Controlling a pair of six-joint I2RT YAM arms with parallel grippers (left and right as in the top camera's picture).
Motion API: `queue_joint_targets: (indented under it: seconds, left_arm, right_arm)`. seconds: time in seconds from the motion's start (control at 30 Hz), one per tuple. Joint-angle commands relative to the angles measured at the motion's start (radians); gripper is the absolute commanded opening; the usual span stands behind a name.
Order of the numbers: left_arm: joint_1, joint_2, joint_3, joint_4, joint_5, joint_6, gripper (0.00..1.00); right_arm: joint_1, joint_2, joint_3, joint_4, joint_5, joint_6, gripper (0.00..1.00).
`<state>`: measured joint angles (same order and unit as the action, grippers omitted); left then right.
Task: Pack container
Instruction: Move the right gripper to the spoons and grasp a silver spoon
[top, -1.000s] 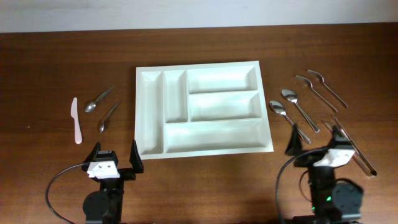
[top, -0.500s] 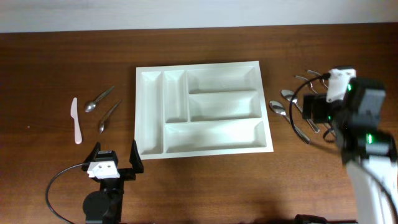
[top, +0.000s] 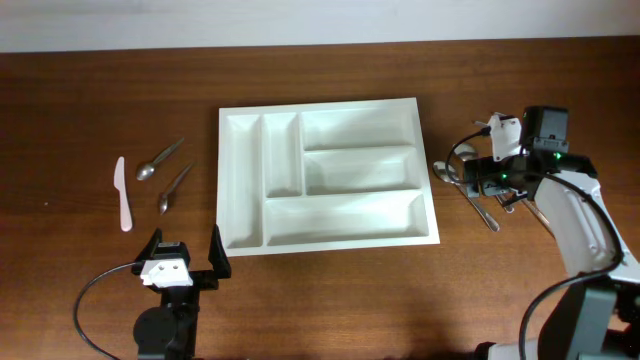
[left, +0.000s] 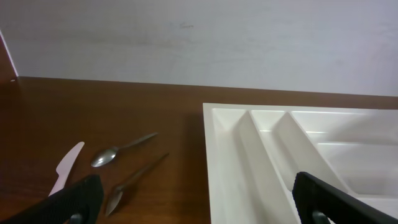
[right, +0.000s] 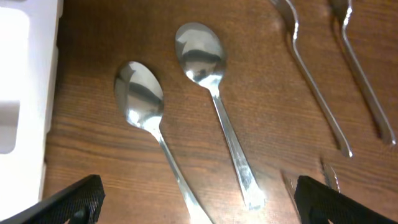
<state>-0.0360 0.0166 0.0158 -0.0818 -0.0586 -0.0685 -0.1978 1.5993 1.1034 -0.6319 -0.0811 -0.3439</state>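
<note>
Within the last second the right claw (top: 478, 183) has been carried from its rest off the container's front right corner to a hover over the cutlery lying right of the container (top: 222, 180). Its jaws are seen spread wide, with nothing held. Below them a large spoon (right: 140, 93) lies just beside the container's right wall, with a second spoon (right: 199, 50) and a fork (right: 311, 81) further out. The left claw (top: 186, 245) has not been moved and is parked, spread and empty, off the container's front left corner. The container sits mid-worktop (top: 80, 90), all five compartments bare. A first pick, probably a spoon, is judged to be in preparation; nothing has been packed
</note>
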Motion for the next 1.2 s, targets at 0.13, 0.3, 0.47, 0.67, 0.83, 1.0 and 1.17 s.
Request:
queue_joint_targets:
  seconds: [0.13,0.3,0.47,0.67,0.83,1.0,1.17]
  left_arm:
    - [0.007,-0.003,-0.006,0.001,0.011,0.002,0.99]
    - [0.007,-0.003,-0.006,0.001,0.011,0.002,0.99]
    - [0.007,-0.003,-0.006,0.001,0.011,0.002,0.99]
    - [0.007,-0.003,-0.006,0.001,0.011,0.002,0.99]
    - [0.007,-0.003,-0.006,0.001,0.011,0.002,0.99]
    - [0.007,-0.003,-0.006,0.001,0.011,0.002,0.99]
    - [0.007,-0.003,-0.006,0.001,0.011,0.002,0.99]
  right_arm:
    - [-0.004,0.045,0.021,0.026,-0.025,-0.068,0.83]
    - [-0.004,0.135,0.021,0.026,-0.089,-0.099,0.68]
    - [-0.004,0.206,0.021,0.026,-0.119,-0.143,0.57]
    - [-0.004,0.252,0.021,0.028,-0.118,-0.212,0.52]
    - [-0.004,0.265,0.021,0.043,-0.118,-0.225,0.26]
    - [-0.004,0.29,0.021,0.045,-0.118,-0.225,0.26]
    - [-0.004,0.331,0.021,0.047,-0.118,-0.225,0.27]
